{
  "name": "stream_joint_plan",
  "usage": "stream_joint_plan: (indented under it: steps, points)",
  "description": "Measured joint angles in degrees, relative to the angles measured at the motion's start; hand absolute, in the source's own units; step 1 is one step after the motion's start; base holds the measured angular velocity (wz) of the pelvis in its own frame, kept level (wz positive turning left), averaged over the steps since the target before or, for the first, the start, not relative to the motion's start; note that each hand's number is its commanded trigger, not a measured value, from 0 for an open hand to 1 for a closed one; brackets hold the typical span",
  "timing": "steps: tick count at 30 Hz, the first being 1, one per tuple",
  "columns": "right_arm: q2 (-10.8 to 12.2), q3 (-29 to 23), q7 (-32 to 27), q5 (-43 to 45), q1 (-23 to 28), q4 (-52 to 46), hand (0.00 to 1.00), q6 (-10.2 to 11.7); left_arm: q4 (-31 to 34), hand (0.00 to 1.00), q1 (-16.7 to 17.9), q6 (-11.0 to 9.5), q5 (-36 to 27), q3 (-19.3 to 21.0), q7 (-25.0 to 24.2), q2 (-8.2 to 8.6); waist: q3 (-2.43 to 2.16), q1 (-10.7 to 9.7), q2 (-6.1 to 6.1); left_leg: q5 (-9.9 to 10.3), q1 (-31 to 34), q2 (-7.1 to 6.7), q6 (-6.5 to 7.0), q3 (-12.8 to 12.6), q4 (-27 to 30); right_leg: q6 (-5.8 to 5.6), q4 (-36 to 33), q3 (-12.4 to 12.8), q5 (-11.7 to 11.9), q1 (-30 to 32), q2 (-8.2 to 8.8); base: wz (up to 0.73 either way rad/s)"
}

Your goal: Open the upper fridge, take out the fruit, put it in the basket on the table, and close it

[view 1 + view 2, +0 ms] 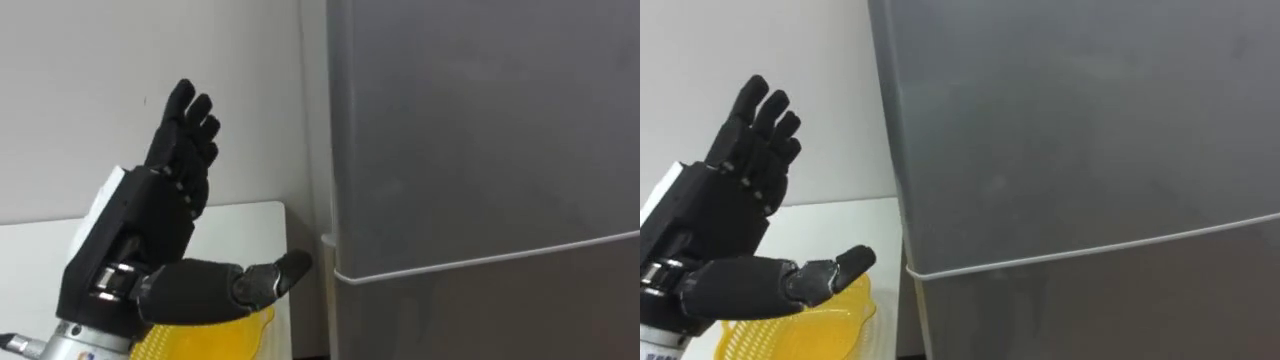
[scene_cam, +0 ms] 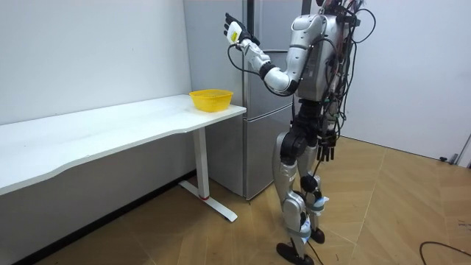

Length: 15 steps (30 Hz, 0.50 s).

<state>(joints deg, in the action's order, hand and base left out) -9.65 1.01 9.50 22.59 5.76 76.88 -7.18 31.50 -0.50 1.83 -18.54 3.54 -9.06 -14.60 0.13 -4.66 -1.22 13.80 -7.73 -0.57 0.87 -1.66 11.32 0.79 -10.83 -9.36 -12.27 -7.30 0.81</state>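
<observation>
Presently, the left robot hand (image 1: pixel 160 212) is raised, spread wide and empty, beside the closed tall grey metal fridge (image 1: pixel 480 150); the right robot hand (image 2: pixel 328 150) is held at the hip.

You have a black left hand (image 1: pixel 160 215), a yellow mesh basket (image 1: pixel 220 336) under its thumb, white table (image 1: pixel 243 226) beneath, plain grey fridge (image 1: pixel 480 140) to its right.

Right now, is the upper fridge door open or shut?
Shut: the upper fridge door lies flush with the lower door, no gap showing.
</observation>
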Motion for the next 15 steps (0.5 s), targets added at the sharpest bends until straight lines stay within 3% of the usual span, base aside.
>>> stream_joint_plan:
  steps: [6, 11, 15]
  points:
    - [0.0, 0.0, 0.1, 0.0, -0.2, 0.0, 0.00, -0.4, 0.0, 0.00, 0.0, 1.1, -0.1, -0.3, -3.5, 0.09, 0.29, 0.3, 0.01, 0.0, 0.0, 0.15, 0.00, -0.8, 0.0, 0.01, 0.2, 1.0, 0.0, 0.5, -0.14, -0.05]
    - [0.0, 0.4, 0.1, 0.0, -0.1, 0.0, 0.00, -0.6, 0.0, 0.00, 0.1, 3.1, -1.1, -0.5, -7.3, 0.10, 0.28, 0.3, -0.02, 0.0, 0.3, 0.28, 0.00, -1.4, 0.1, 0.09, -0.1, 1.4, 0.0, 1.3, -0.18, -0.06]
    - [-0.1, 0.8, 0.0, 0.0, -0.3, 0.5, 0.00, -0.7, 0.0, 0.00, 0.0, 3.1, -1.2, -1.1, -9.1, 0.11, 0.17, 0.3, -0.16, 0.0, 0.2, 0.31, 0.00, -1.7, 0.0, 0.15, -0.1, 1.5, 0.1, 1.2, -0.30, -0.03]
